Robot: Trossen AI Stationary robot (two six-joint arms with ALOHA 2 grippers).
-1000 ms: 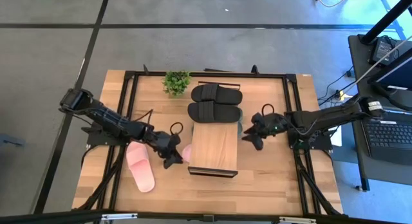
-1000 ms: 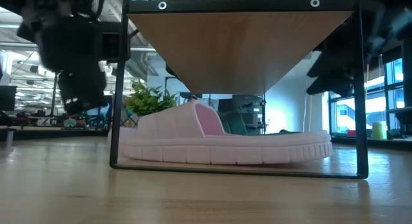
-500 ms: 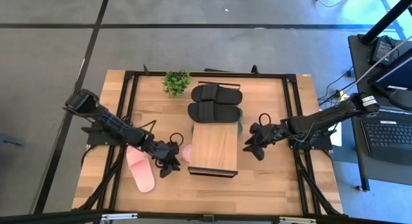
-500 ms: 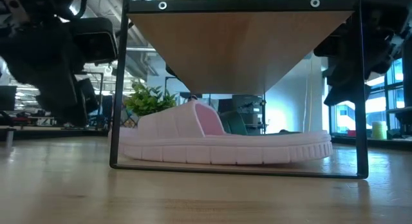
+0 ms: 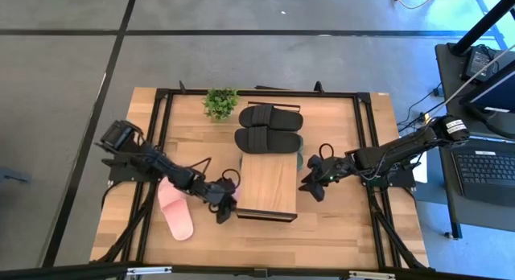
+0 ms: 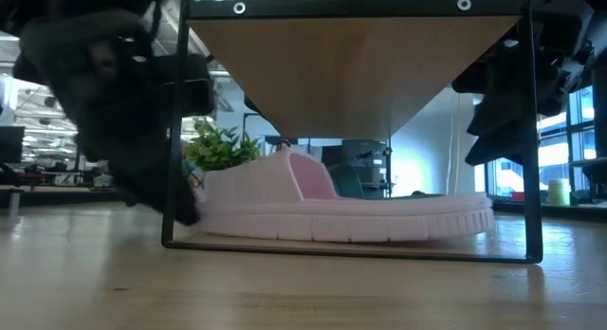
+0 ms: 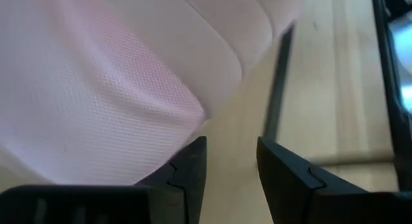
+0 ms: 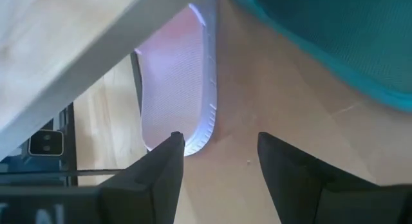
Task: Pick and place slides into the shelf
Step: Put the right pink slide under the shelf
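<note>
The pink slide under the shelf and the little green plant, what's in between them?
In the high view, the two black slides lie to the right of the plant, on top of the shelf; the pink slide sits under it.

Even daylight, blurred wrist views

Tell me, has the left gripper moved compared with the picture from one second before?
Yes. In the high view the left gripper has moved toward the shelf's front left corner and now reaches its edge, beside the pink slide under the shelf.
</note>
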